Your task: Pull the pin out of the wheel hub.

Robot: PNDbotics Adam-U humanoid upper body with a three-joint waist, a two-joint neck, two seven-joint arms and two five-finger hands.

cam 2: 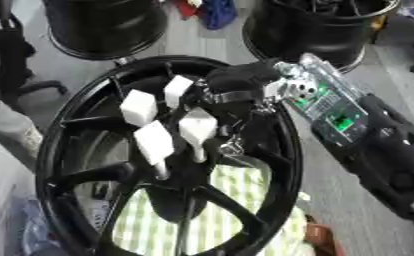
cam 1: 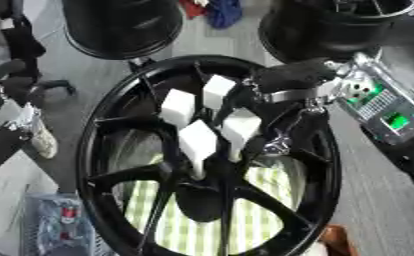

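Note:
The black wheel hub (cam 1: 114,125) stands tilted in front of me and fills most of both views, with spokes running out from its centre (cam 1: 202,200). My right hand (cam 1: 289,75) comes in from the upper right over the rim. Its black fingers (cam 1: 197,142) reach in from the right toward the white pins in the hub. The lowest fingertip ends just above the centre, and nothing shows between the fingers. I can make out the white pins; the fingers do not hide them. My left hand is at the left edge.
Two more black wheels (cam 1: 123,25) (cam 2: 315,30) stand behind the hub. A green-checked cloth (cam 1: 193,225) shows through the spokes. A circuit board with green lights (cam 1: 381,105) sits on my right forearm. A black chair (cam 1: 18,85) and a white shoe (cam 1: 42,142) are at the left.

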